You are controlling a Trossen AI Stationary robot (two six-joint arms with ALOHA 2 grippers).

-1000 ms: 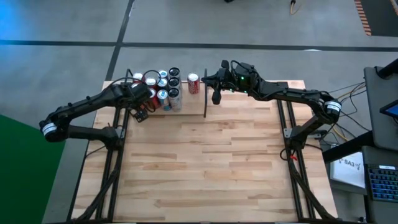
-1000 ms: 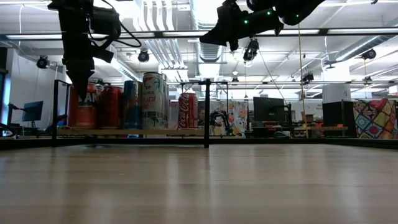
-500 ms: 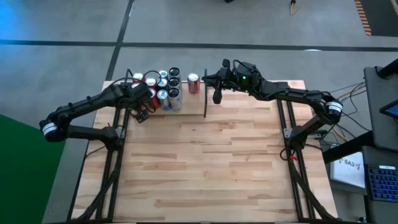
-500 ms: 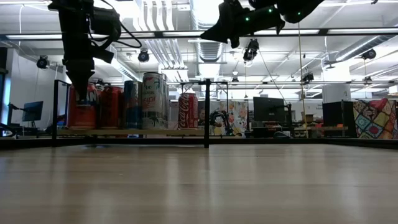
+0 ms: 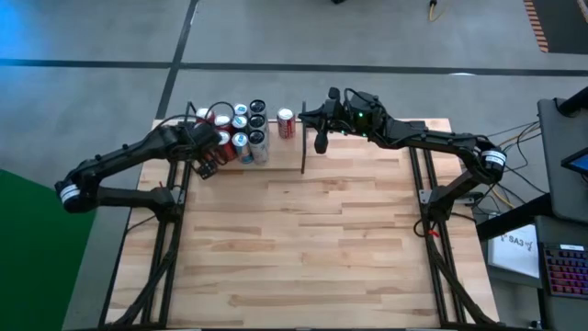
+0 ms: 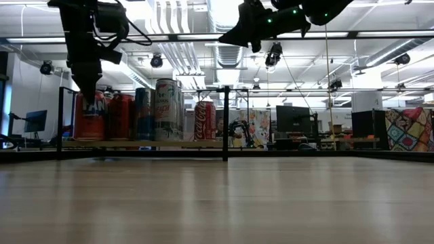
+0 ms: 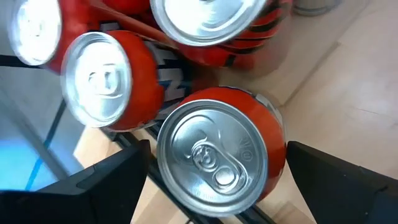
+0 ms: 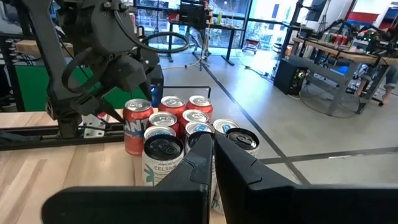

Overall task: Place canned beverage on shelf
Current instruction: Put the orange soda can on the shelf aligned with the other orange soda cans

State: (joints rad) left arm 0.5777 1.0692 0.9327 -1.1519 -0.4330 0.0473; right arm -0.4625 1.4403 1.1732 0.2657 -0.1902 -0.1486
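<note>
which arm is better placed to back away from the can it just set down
Left. The left gripper hangs open directly over the orange can at the shelf edge, fingers either side. The right gripper is shut, by the divider rod, away from that can.

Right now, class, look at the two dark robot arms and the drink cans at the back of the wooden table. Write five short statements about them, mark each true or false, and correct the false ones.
1. The left gripper is clamped on an orange can. False: its fingers stand open above the orange aluminium Fanta can, apart from it.
2. The right gripper is shut and holds nothing. True.
3. A red Coca-Cola can stands alone, apart from the can cluster. True.
4. All the cans lie on their sides. False: they stand upright.
5. The tall white Celsius can stands in the cluster. True.
</note>
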